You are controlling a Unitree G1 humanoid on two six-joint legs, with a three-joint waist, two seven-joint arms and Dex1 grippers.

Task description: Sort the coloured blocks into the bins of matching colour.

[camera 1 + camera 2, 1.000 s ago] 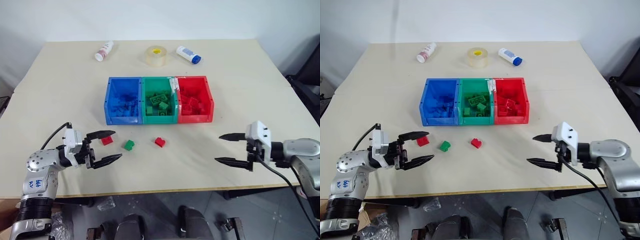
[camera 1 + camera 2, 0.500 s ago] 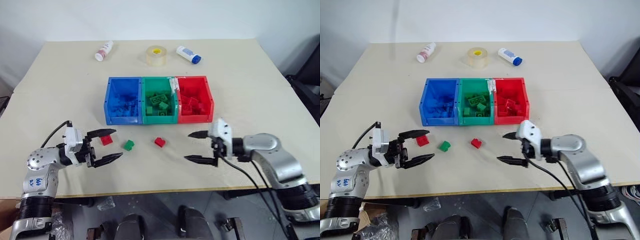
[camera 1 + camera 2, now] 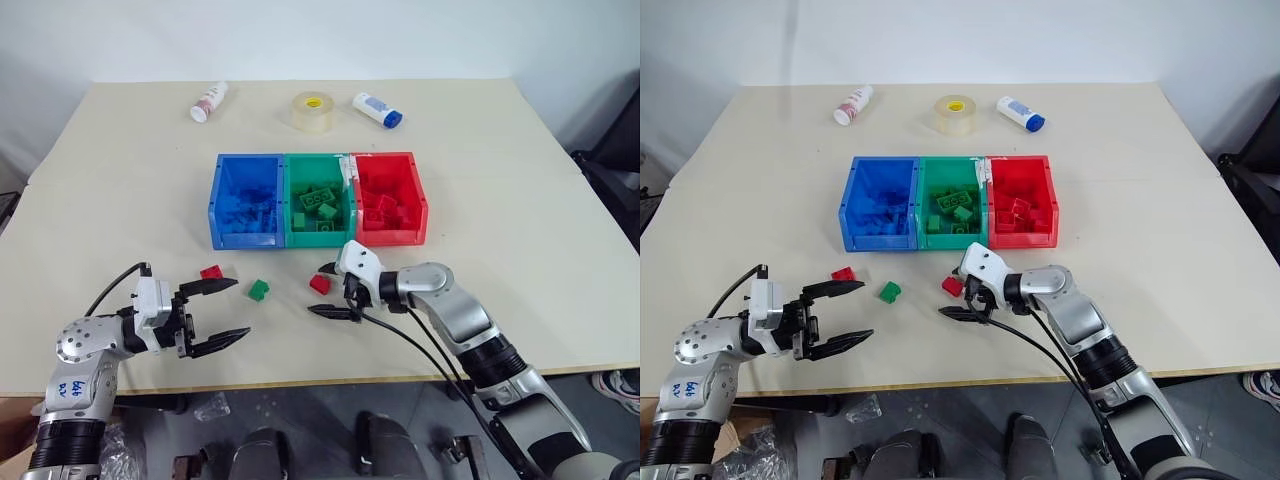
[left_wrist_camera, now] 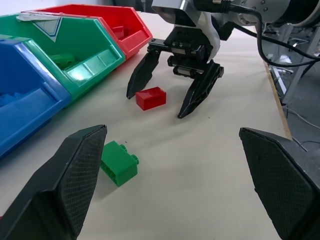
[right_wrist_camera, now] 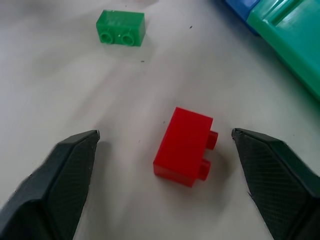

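Right pincer [image 3: 324, 290] straddles red block [image 3: 320, 284], jaws apart

Blue handwritten marks on the left arm's grey shell [image 3: 75, 364] and printing on the two bottles [image 3: 208, 101] are too small to read.

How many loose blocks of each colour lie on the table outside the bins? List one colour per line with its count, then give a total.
Red blocks: 2, one between the right gripper's open fingers, one by the left gripper
Green blocks: 1
Blue blocks: 0
Total: 3
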